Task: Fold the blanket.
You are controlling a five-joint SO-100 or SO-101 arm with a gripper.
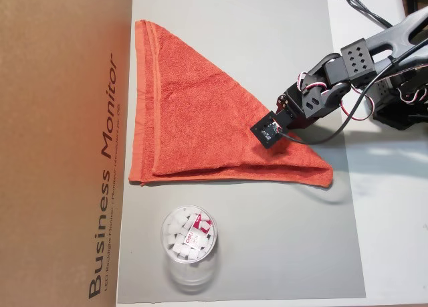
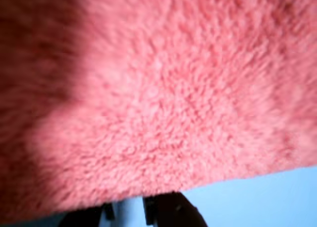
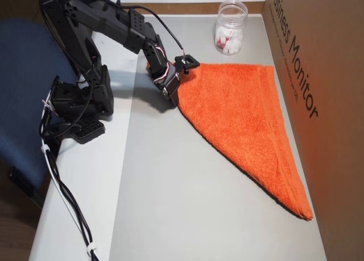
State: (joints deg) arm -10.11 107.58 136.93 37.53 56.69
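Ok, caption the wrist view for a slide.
Close on the orange-red blanket, dark tool tips at its lower edge.

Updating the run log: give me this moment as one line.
blanket: folded into triangle on grey mat | gripper: at blanket's edge, fingers hidden, grip unclear | jar: apart, untouched

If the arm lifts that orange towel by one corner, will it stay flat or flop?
Probably flop: the towel is soft looped terry, already lying folded into a triangle. It likely drapes from the gripper. Its fuzzy pile should grip rather than slip.
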